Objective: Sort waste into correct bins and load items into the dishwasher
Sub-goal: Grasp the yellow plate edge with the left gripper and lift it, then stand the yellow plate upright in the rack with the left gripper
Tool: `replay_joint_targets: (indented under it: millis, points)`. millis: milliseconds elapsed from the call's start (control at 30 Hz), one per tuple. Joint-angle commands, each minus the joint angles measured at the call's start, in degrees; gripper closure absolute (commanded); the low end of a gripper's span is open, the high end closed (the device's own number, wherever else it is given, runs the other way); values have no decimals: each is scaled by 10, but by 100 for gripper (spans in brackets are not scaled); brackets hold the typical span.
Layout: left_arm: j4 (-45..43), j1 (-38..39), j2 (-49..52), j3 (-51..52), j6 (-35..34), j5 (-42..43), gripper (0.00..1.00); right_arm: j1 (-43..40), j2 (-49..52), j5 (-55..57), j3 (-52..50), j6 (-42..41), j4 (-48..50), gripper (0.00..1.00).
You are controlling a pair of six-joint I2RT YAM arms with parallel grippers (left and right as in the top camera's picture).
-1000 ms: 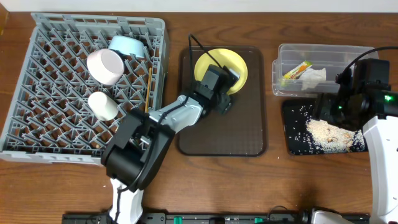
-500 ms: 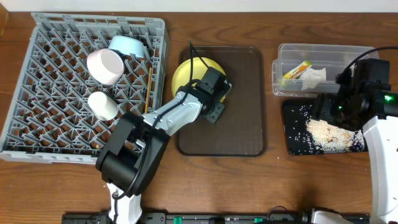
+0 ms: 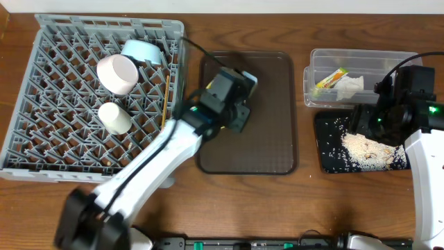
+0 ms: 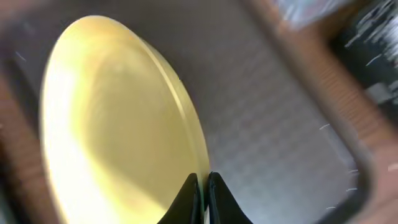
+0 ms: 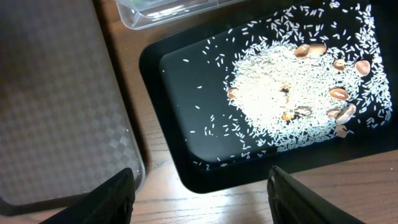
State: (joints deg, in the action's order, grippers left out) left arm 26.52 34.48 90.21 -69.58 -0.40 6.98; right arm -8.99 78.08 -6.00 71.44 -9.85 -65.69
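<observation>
The yellow plate (image 4: 112, 124) stands tilted on edge above the brown serving tray (image 4: 280, 124), and my left gripper (image 4: 203, 179) is shut on its rim. From overhead the left gripper (image 3: 232, 104) hides nearly all of the plate. The dishwasher rack (image 3: 69, 146) holds the light blue bowl (image 3: 142, 50), whitish-pink bowl (image 3: 116, 73), white cup (image 3: 114, 118) and chopsticks (image 3: 166, 101). The clear bin (image 3: 361, 57) holds the wrapper (image 3: 331, 78) and napkin (image 3: 350, 85). Rice (image 5: 280, 93) lies in the black bin (image 5: 186, 68). My right gripper (image 5: 208, 199) hangs open and holds nothing, over that bin's left part.
The brown serving tray (image 3: 263, 139) lies between the rack and the two bins. The left arm (image 3: 139, 180) stretches from the front edge across the rack's near right corner. The right arm (image 3: 423, 139) stands at the far right beside the black bin (image 3: 326, 160).
My left gripper has shut on the plate's rim and tipped the plate up off the serving tray. The left arm has swung outward. The right arm is unmoved.
</observation>
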Motion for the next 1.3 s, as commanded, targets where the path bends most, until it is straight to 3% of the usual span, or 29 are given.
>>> replay_joint_targets:
  millis: [0, 167, 333, 467, 767, 867, 900, 933, 1033, 1100, 1267]
  points:
    - [0, -26, -76, 4, -41, 22, 94, -7, -7, -3, 1, 7, 1, 34]
    - [0, -121, -141, 4, -89, 90, 94, -7, -7, -3, 1, 7, 1, 34]
    - [-12, -260, -141, 5, -115, 263, 94, -7, -7, -2, 1, 7, 1, 34]
    - [-21, -325, -125, 5, -124, 362, 94, -7, -7, -3, 1, 7, 1, 34]
    - [-22, -417, -35, 5, -151, 533, 94, -7, -7, -3, 1, 7, 1, 34]
    - [-24, -433, -11, 5, -151, 529, 92, -7, -7, -2, 1, 7, 1, 34]
    - [-23, -445, -3, 5, -151, 510, 66, -7, -7, -3, 1, 7, 1, 34]
    - [-21, -451, -3, 5, -151, 503, 50, -7, -7, -3, 1, 7, 1, 34]
    - [-21, -468, -14, 5, -151, 488, 25, -7, -7, -3, 1, 7, 2, 34]
    - [-13, -471, -38, 5, -140, 419, 18, -7, -7, -3, 1, 7, 16, 29]
    - [26, -449, -106, 5, -103, 276, 14, -1, -7, -112, 1, 60, 97, 23]
